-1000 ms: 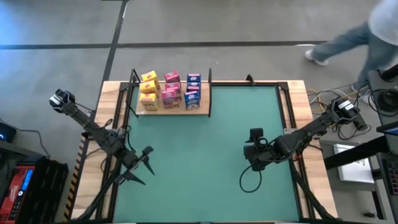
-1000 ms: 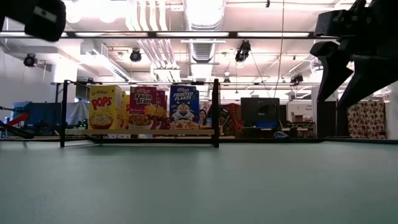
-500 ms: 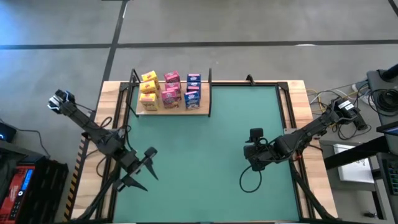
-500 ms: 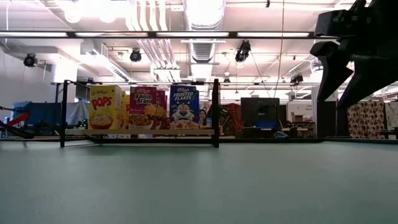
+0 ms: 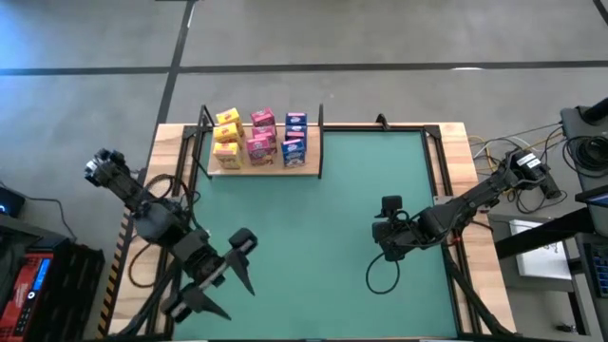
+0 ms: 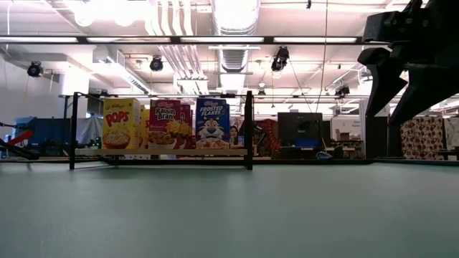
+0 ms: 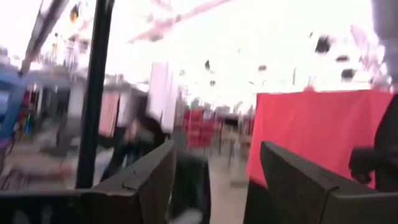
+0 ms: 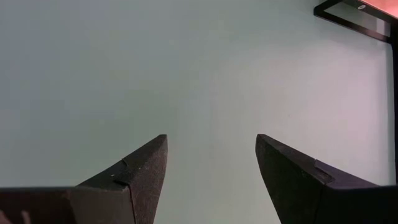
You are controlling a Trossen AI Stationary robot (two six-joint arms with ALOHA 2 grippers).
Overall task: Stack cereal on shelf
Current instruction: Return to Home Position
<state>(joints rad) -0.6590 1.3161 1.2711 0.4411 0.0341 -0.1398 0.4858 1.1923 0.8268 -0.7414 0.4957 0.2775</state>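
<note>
The cereal boxes stand upright on their bottoms on the pale wooden shelf (image 5: 261, 169) at the table's far left: yellow (image 5: 226, 138), pink (image 5: 262, 136) and blue (image 5: 294, 138). The low view shows them as Pops (image 6: 120, 123), Raisin Bran (image 6: 166, 123) and Frosted Flakes (image 6: 213, 122), between the shelf's black uprights (image 6: 249, 129). My left gripper (image 5: 223, 293) is open and hangs over the mat's near left part, far from the shelf. My right gripper (image 5: 389, 245) is open above the mat's right half, fingers pointing down (image 6: 393, 107), over bare mat (image 8: 211, 74).
The green mat (image 5: 313, 218) lies in a wooden table border with black rails. A loop of cable (image 5: 375, 277) hangs by the right arm. Cables and equipment (image 5: 570, 152) sit past the table's right edge, and a red case (image 5: 33, 275) sits to its left.
My left arm has swung toward the table's near edge and a little to the right, still open, with its gripper turned. The right arm has kept still. A person walking past the table's far right corner has left the high view.
</note>
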